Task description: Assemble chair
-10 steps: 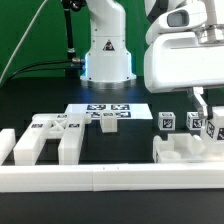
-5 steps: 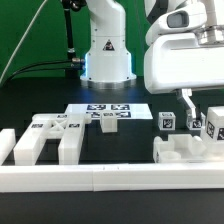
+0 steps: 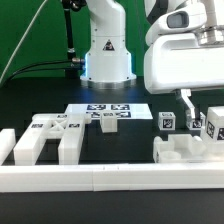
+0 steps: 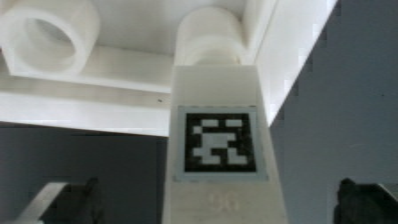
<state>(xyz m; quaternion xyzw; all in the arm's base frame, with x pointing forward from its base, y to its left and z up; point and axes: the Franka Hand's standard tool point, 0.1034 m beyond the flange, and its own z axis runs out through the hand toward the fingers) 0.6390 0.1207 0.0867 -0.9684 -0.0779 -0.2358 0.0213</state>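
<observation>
Broadly, the black tabletop carries everything, with the arm's white base at the back and a long low white wall along the near edge. Chair parts lie scattered. A slotted panel sits at the exterior view's left, a blocky piece at its right just behind the wall, and three tagged pieces lie beyond that. The marker board lies in the middle, with a small block at its near edge. From the wrist, a tagged leg sits between the fingers, which are spread wide, clear of it on both sides and holding nothing.
</observation>
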